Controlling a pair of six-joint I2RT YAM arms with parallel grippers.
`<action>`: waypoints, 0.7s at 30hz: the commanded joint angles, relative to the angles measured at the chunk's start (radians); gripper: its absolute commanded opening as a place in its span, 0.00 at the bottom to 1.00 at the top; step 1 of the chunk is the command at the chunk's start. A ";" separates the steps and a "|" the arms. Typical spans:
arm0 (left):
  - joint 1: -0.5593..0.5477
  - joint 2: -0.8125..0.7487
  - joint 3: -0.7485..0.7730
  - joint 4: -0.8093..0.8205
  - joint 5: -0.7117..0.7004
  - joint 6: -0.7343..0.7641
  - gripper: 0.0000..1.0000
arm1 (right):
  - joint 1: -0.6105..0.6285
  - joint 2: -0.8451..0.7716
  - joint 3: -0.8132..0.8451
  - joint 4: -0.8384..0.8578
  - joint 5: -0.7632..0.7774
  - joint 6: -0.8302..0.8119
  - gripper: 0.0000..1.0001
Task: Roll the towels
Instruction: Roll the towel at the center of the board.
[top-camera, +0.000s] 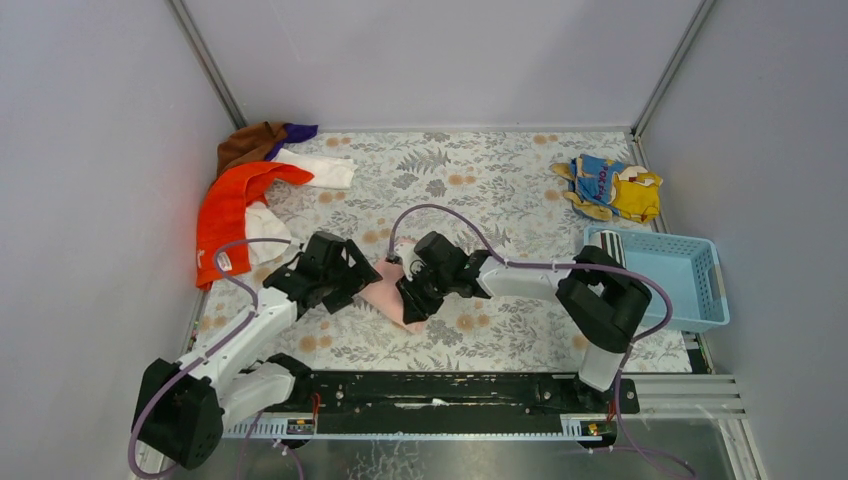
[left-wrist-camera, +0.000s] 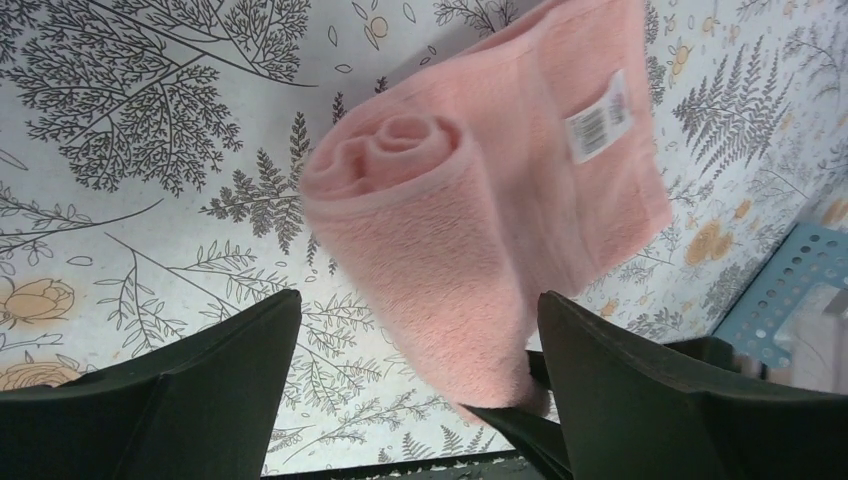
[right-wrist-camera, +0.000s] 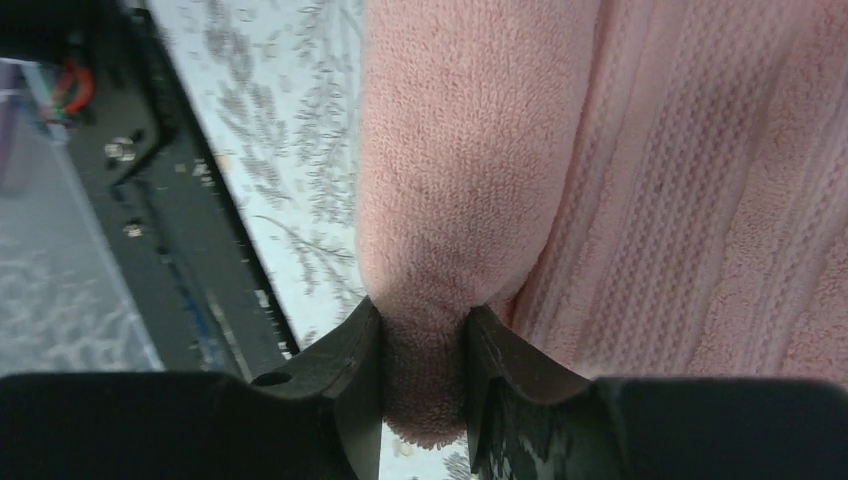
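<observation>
A pink towel (top-camera: 388, 291), partly rolled, lies on the floral mat between the two grippers. In the left wrist view the roll's spiral end (left-wrist-camera: 400, 150) faces the camera and a white barcode tag shows on the flat part. My left gripper (left-wrist-camera: 420, 330) is open, its jaws wide on either side of the roll's near end. My right gripper (right-wrist-camera: 422, 330) is shut on the pink towel (right-wrist-camera: 440, 200), pinching a fold of the rolled edge. A pile of orange, white, brown and purple towels (top-camera: 250, 190) lies at the back left.
A blue perforated basket (top-camera: 672, 268) stands at the right edge. A blue and yellow crumpled cloth (top-camera: 612, 186) lies at the back right. Grey walls enclose the mat on three sides. The black base rail (top-camera: 450, 392) runs along the near edge.
</observation>
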 joint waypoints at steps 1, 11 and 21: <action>0.005 -0.030 -0.009 -0.053 -0.034 0.006 0.88 | -0.048 0.089 -0.059 -0.005 -0.342 0.125 0.24; 0.005 0.022 -0.037 -0.014 -0.021 -0.006 0.84 | -0.163 0.216 -0.062 0.038 -0.471 0.251 0.26; 0.004 0.209 -0.047 0.102 -0.046 0.025 0.71 | -0.193 0.233 -0.067 0.036 -0.404 0.251 0.28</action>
